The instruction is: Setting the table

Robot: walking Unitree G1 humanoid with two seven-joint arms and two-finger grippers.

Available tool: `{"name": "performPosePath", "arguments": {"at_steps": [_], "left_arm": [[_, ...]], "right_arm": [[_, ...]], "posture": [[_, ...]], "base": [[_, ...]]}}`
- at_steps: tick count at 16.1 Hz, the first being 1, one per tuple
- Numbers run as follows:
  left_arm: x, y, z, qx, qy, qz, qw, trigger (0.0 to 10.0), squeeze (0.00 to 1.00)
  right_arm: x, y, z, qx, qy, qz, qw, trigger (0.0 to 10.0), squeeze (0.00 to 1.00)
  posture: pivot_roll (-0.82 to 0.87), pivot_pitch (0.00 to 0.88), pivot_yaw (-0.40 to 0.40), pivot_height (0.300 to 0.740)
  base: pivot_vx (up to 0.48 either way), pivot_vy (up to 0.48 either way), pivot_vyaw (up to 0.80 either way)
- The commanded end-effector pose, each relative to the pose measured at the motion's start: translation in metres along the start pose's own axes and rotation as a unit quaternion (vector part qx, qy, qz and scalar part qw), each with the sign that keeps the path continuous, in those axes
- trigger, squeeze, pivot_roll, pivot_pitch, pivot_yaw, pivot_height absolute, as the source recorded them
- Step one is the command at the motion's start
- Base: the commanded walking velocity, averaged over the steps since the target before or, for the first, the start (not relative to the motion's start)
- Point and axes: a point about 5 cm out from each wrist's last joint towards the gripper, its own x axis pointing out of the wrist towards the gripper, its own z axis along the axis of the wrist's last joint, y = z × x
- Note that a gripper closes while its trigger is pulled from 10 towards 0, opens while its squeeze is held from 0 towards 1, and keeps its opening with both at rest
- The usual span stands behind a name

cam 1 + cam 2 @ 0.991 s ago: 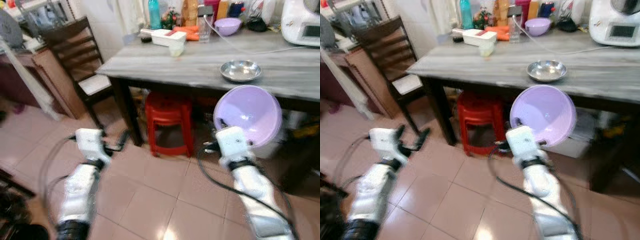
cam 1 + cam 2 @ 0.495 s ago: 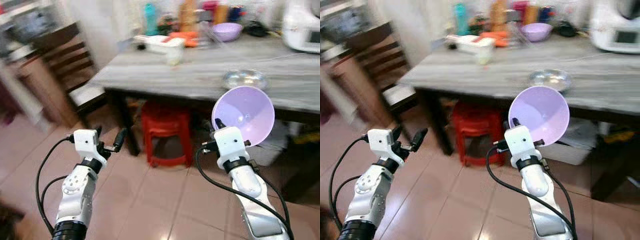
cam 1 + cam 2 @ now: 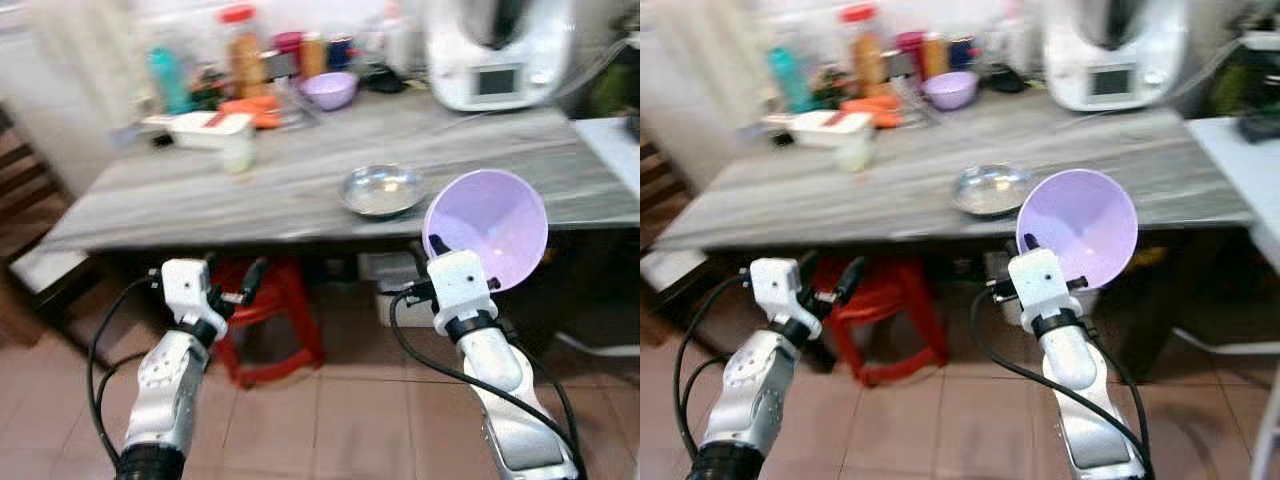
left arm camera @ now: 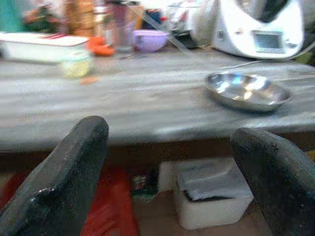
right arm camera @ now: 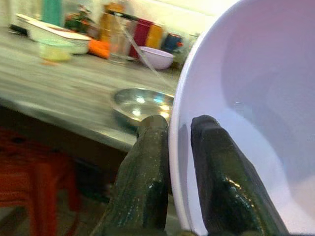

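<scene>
Nearest, a lilac bowl [image 3: 487,228] is pinched by its rim in the right gripper [image 5: 173,162] at 2 o'clock, before the table [image 3: 300,190] edge. The left gripper [image 3: 237,288] (fingers spread) is held at 10 o'clock. Beyond, a steel bowl [image 3: 380,189] is seen at 12 o'clock.

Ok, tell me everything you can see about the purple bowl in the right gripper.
The purple bowl is pale lilac, smooth, plastic-looking and empty. It is tipped up on edge, its opening facing the camera. The right gripper pinches its rim, one finger inside, one outside. It is held in the air before the table edge, near the steel dish.
</scene>
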Motion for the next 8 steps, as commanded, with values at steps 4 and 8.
{"name": "performPosePath", "arguments": {"at_steps": [4, 8], "left_arm": [[0.0007, -0.0033, 0.0002, -0.001, -0.003, -0.002, 1.000, 10.0, 0.00], [0.0000, -0.0044, -0.0003, -0.003, -0.002, -0.004, 1.000, 10.0, 0.00]], "right_arm": [[0.0019, -0.0024, 0.0060, -0.015, -0.017, 0.006, 1.000, 10.0, 0.00], [0.0016, -0.0011, 0.0062, -0.012, -0.017, 0.005, 1.000, 10.0, 0.00]], "posture": [[-0.12, 0.000, 0.125, 0.740], [-0.12, 0.000, 0.126, 0.740]], "base": [[0.341, 0.000, 0.35], [0.337, 0.000, 0.33]]}}
